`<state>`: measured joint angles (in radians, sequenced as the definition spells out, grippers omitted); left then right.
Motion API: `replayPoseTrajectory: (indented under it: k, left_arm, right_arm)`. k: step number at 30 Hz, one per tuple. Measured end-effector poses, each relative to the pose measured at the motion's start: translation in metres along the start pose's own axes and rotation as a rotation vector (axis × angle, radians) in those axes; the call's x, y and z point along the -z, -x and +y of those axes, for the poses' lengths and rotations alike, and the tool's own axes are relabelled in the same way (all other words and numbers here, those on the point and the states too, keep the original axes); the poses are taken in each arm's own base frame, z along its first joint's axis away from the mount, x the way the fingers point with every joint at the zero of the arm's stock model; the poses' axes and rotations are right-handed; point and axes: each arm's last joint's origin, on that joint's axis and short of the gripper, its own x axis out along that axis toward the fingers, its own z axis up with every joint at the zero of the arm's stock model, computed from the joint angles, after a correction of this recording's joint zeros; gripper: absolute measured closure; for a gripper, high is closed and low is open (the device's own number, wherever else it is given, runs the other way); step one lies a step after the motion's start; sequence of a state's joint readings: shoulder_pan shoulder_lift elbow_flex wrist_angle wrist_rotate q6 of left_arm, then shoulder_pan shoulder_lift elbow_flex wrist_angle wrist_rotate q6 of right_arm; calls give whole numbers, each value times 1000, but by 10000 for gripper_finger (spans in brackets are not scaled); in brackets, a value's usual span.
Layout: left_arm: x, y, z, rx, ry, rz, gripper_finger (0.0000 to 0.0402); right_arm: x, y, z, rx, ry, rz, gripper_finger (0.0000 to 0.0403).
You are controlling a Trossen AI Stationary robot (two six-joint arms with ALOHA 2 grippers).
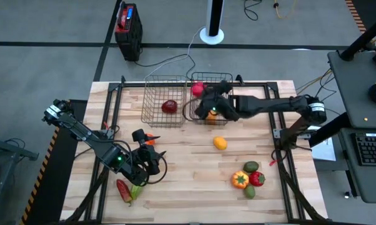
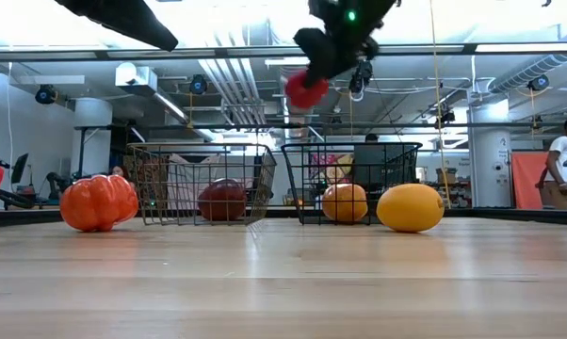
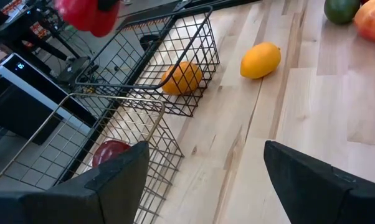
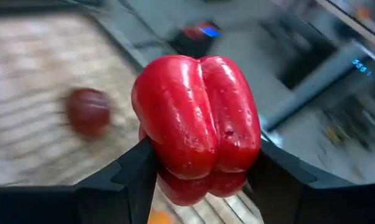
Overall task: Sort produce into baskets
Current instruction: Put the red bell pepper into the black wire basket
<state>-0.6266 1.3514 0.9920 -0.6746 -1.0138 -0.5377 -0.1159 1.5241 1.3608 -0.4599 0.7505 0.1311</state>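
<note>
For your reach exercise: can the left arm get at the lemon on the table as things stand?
Probably yes. The left gripper is open and empty, and bare table lies between it and the lemon; the right gripper holds a red pepper over the baskets.

The right arm is stretched across the far side of the desk (image 1: 175, 181), its forearm held nearly level and its wrist raised well above the surface. The jaws of the right gripper (image 4: 197, 165) are clamped on a red bell pepper (image 4: 197, 118), one on each side. The left arm reaches in from the left, its gripper held well above the table, and the jaws of the left gripper (image 3: 203, 171) are spread wide and hold nothing.
</note>
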Motion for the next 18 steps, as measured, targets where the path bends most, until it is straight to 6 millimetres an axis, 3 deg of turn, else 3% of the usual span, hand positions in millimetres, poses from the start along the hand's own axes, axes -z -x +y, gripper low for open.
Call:
replayPoseTrajectory:
  k: [7,18]
  left_arm:
    - [0,0,0,0,1,-1,103]
    - [0,0,0,1,7,-2,103]
  right_arm:
    - [25,-33,-35,74,-211,236,195]
    - [43,-80,-66,-72,-368,444,195]
